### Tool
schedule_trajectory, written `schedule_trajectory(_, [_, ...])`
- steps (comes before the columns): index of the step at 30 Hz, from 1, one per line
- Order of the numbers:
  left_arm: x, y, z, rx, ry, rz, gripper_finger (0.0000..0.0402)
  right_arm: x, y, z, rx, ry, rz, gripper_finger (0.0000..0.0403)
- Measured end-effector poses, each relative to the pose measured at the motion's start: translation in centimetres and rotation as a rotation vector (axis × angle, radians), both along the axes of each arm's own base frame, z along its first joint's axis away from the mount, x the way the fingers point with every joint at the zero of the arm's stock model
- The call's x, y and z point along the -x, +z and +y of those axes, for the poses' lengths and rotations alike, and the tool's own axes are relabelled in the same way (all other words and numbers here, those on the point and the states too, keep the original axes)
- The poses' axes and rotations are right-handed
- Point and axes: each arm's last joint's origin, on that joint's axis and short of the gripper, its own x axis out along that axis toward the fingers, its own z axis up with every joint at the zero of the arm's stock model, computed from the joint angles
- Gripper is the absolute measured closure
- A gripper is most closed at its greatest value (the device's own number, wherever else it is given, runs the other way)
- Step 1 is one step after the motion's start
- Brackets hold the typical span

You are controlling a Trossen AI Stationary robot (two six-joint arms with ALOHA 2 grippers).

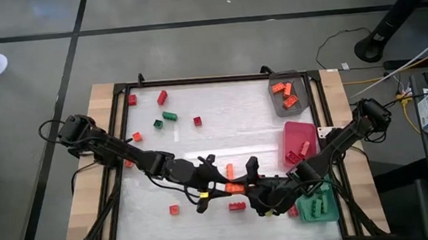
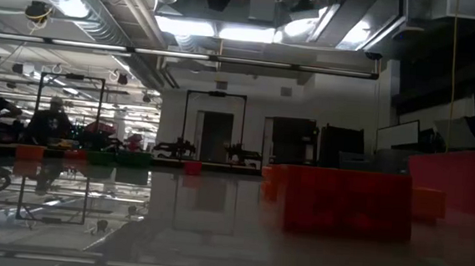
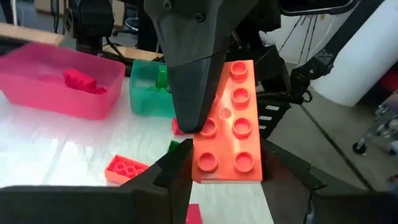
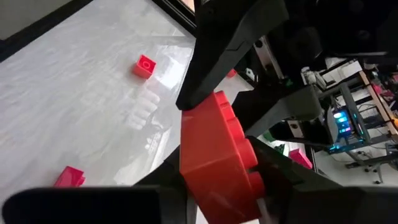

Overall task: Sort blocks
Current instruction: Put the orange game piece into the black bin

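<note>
On the counter [image 1: 152,211], loose blocks lie at far left: a red brick [image 1: 161,97], a green brick [image 1: 169,116]; others too small to tell apart. Mid-counter the left gripper [image 1: 218,188] and right gripper [image 1: 249,185] meet around an orange brick [image 3: 228,124]. The left jaws stand narrowly apart at its end, and whether they grip it I cannot tell; the right jaws are clamped on it. At right sit a grey tray [image 1: 290,96], pink tray [image 1: 300,140], and teal tray [image 1: 318,204] partly hidden by the right arm.
</note>
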Motion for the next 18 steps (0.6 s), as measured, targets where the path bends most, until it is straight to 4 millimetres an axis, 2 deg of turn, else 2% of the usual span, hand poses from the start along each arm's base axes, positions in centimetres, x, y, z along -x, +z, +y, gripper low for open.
schedule_trajectory(8, [0.0,-0.4,0.3,-0.094,0.012,0.025,0.0214,0.7,0.5,-1.0,0.035,-0.093,0.001,0.0305])
schedule_trajectory(13, [0.2,-1.1,0.6,-0.136,0.008,0.098,0.0199,1.2,1.0,-2.8,0.039,-0.159,0.053,0.0308])
schedule_trajectory(18, [0.6,-2.3,1.1,-0.176,0.008,0.227,0.0198,1.8,1.4,-5.6,0.05,-0.275,0.121,0.0301])
